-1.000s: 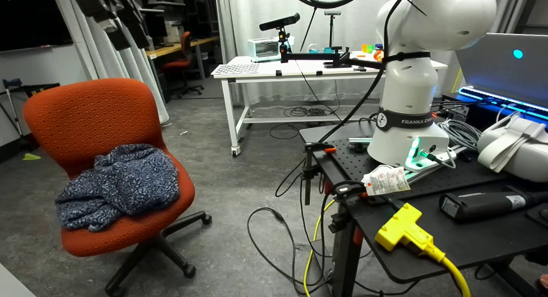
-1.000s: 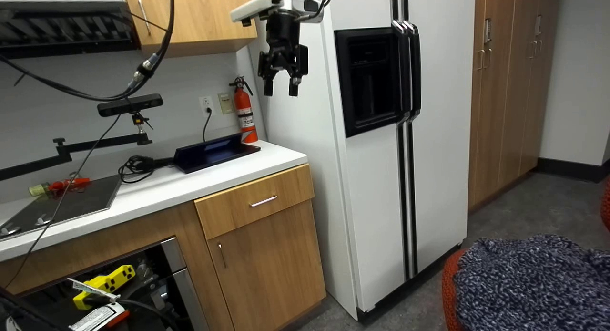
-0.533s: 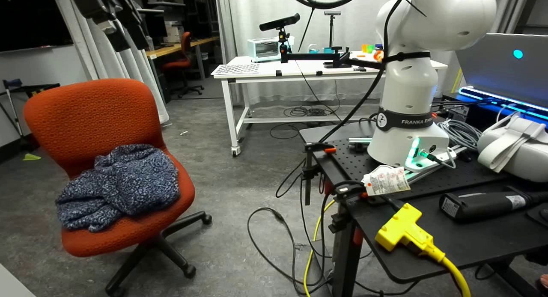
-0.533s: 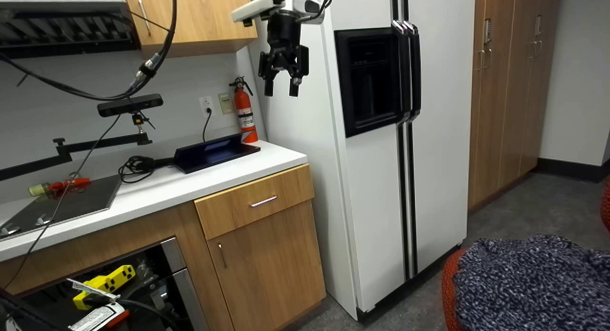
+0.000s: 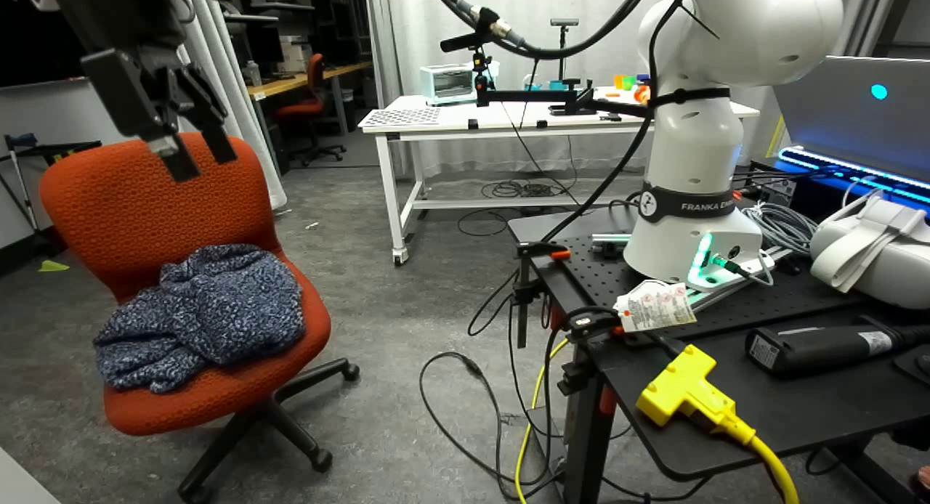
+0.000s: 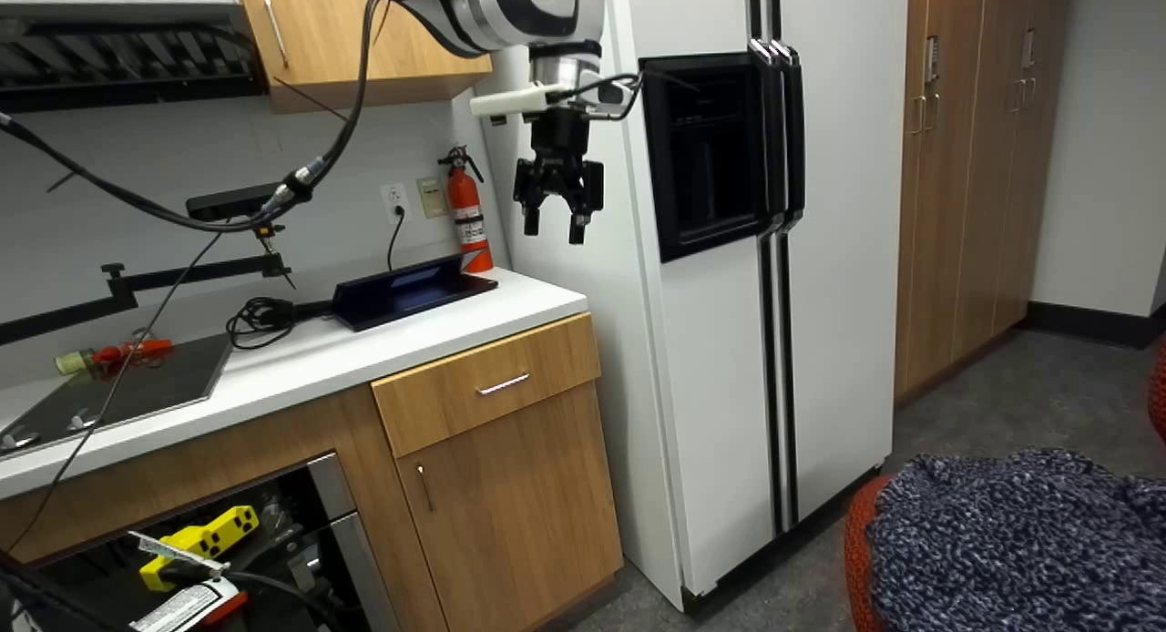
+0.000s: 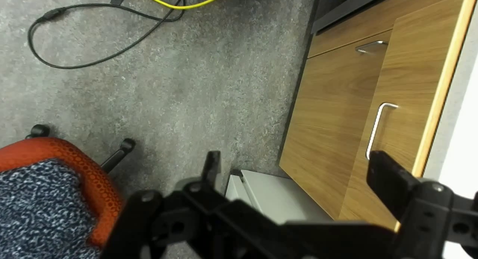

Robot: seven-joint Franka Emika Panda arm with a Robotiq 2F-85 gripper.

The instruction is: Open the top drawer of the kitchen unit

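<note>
Arm (image 6: pixel 496 17) cut off at top edge in both exterior views | finger (image 7: pixel 390 182) masks part of top drawer (image 6: pixel 483 375) in wrist view | drawer: wood-grained front, silver handle (image 6: pixel 503 384), under white countertop (image 6: pixel 319 359); flush or not, unclear | gripper (image 6: pixel 554 227): fingers spread wide

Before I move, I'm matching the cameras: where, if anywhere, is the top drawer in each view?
In an exterior view: top drawer left of and below centre; orange chair lower right.
In an exterior view: top drawer absent; orange chair at left.
Wrist view: top drawer at right, partly behind the gripper; orange chair lower left.
Shared landmark: the orange chair.
</note>
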